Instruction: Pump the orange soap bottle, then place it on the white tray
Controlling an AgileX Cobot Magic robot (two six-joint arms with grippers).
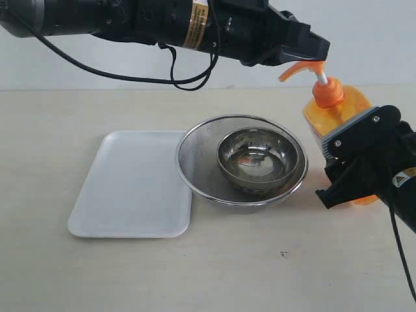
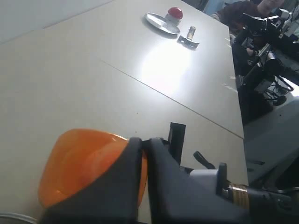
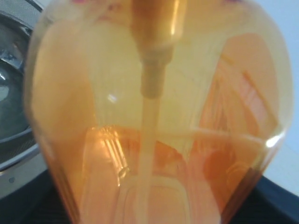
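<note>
**Pale table, bottle gripped at the right**

On the beige table (image 1: 260,273), the translucent orange soap bottle (image 1: 348,104) stands tilted to the right of a round metal mesh bowl (image 1: 195,169) holding a shiny steel bowl (image 1: 260,156). The right claw (image 1: 344,162) clamps the bottle's body. The left claw (image 1: 312,47), fingers nearly together and holding nothing, sits on the orange pump head (image 1: 300,68). The flat white tray (image 1: 130,188) lies left of the bowls, well apart from the bottle.
</note>
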